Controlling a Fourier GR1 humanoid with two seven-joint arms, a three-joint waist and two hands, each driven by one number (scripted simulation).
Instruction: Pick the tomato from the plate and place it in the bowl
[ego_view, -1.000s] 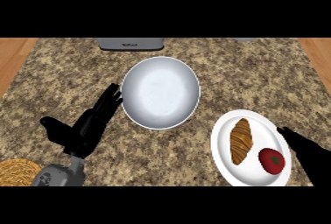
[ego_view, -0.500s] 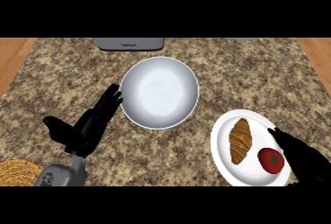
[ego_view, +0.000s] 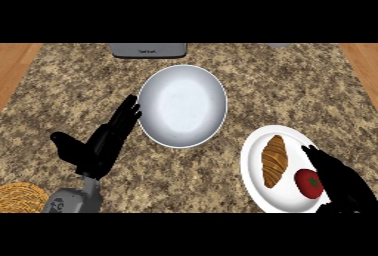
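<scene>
A red tomato (ego_view: 308, 182) lies on the white plate (ego_view: 258, 167) at the lower right, next to a croissant (ego_view: 274, 161). My right hand (ego_view: 338, 181) lies over the plate's right side, its straight fingers touching the tomato's right edge and covering part of it. The white bowl (ego_view: 181, 106) stands in the middle of the counter, with nothing in it. My left hand (ego_view: 103, 141) rests open just left of the bowl, fingers pointing up toward its rim.
A grey appliance (ego_view: 148, 50) stands at the counter's far edge behind the bowl. A woven round mat (ego_view: 21, 198) shows at the lower left corner. Wooden floor borders the granite counter on both sides.
My right hand has slid left over the plate until its fingers reach the tomato. The left hand, bowl and croissant have kept their places.
</scene>
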